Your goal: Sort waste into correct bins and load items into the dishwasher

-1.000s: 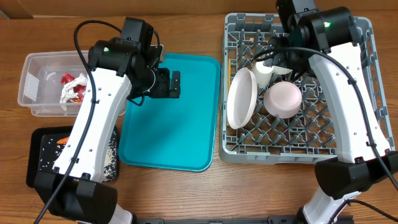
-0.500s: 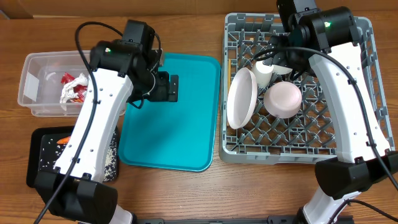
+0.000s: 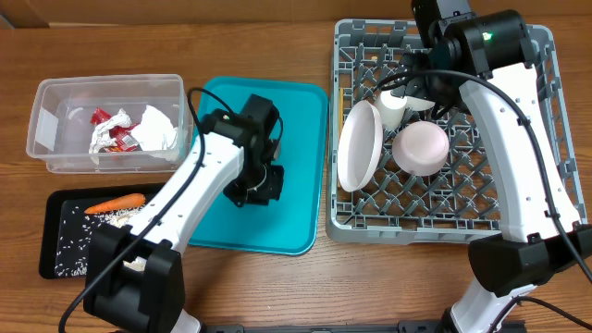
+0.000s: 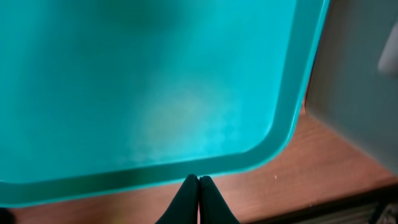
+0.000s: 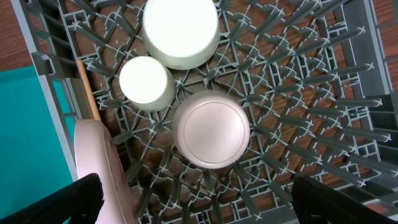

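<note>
As seen from overhead, the crumpled red wrapper (image 3: 111,129) and a white napkin (image 3: 158,128) lie together in the clear tub (image 3: 42,120) at the far left of the table, while the orange carrot (image 3: 116,202) and pale grains (image 3: 72,245) rest in the black tray (image 3: 55,208) just on the near side of it. At right, the grey dish rack (image 3: 444,208) holds the wide plate (image 3: 359,148) standing on edge at its left side, an inverted bowl (image 3: 421,148) just beside it, and the small cup (image 3: 390,109) on the far side of both. The right wrist view shows a second bowl (image 5: 180,31) next to the cup. Between the bins and the rack lies the teal tray (image 3: 296,120). The left gripper (image 4: 199,182) hangs over the teal tray, its fingers pressed together with nothing between them. The right gripper (image 5: 196,186) is poised above the inverted bowl, its jaws spread wide and empty.
</note>
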Motion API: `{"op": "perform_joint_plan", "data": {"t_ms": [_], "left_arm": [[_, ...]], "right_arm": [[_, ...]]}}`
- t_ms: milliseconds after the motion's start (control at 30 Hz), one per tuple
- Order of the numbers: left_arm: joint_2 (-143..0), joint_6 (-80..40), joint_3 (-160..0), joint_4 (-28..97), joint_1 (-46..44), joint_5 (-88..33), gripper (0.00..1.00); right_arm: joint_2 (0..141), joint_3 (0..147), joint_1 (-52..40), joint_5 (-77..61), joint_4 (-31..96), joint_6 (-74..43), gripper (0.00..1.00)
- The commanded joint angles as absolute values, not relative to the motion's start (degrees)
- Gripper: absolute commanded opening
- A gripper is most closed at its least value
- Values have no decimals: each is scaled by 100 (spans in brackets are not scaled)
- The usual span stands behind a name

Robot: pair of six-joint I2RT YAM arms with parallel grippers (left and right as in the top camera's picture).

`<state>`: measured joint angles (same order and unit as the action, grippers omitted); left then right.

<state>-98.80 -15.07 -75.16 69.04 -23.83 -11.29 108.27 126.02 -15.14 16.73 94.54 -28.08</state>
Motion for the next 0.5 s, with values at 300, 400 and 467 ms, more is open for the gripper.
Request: {"op": "perform_joint_plan", "data": {"t_ms": [300, 400, 467], "left_arm": [[-9911, -1415, -6560, 6956, -3304, -1520, 4], [-9911, -1424, -6473, 6969, -3507, -1525, 4], [-9911, -1481, -6431, 6976, -3603, -1529, 4]], "right_arm": [[10608, 12770, -1518, 1684, 9443, -2814, 100], [10608, 12770, -1518, 1684, 9441, -2814, 100], [10608, 12770, -1518, 1684, 9443, -2814, 100]]}}
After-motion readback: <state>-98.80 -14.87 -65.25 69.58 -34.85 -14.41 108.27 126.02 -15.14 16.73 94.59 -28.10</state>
